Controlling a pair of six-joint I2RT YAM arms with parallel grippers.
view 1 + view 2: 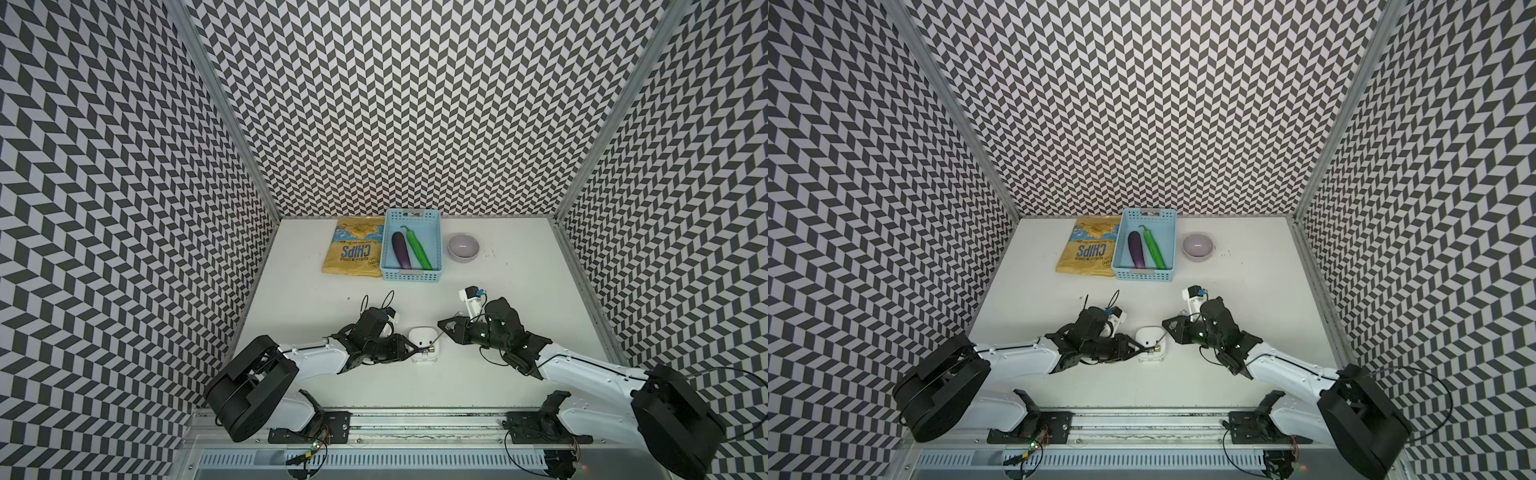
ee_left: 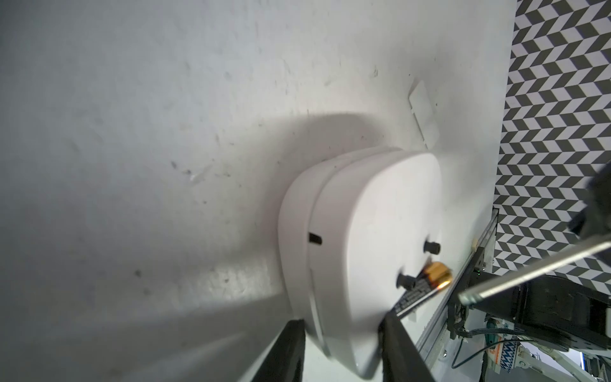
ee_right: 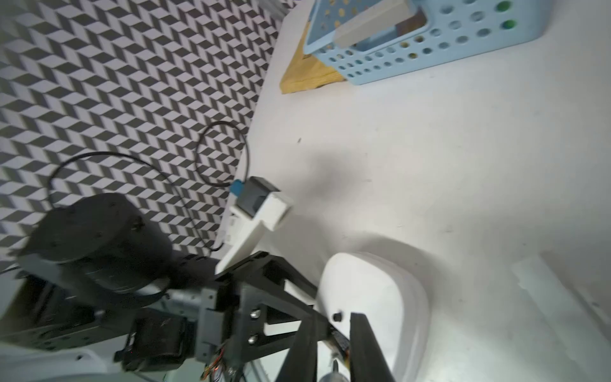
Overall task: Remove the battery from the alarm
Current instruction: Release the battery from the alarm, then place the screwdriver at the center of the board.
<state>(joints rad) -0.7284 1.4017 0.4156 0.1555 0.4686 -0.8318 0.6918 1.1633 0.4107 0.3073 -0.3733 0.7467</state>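
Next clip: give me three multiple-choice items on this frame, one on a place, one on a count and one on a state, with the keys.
1. Where is the bowl?
A) beside the basket, across from the chips bag
B) inside the basket
C) on the chips bag

2. How many vegetables lie in the basket?
A) one
B) two
C) four

3. What is the battery's state?
A) loose in the bowl
B) in the alarm's back, gold end showing
C) lying in the basket

Key:
1 A: both top views show the bowl apart from the basket, with the bag on the basket's other side.
2 B: only an aubergine and a green vegetable lie there.
3 B: the left wrist view shows it in the alarm's back.
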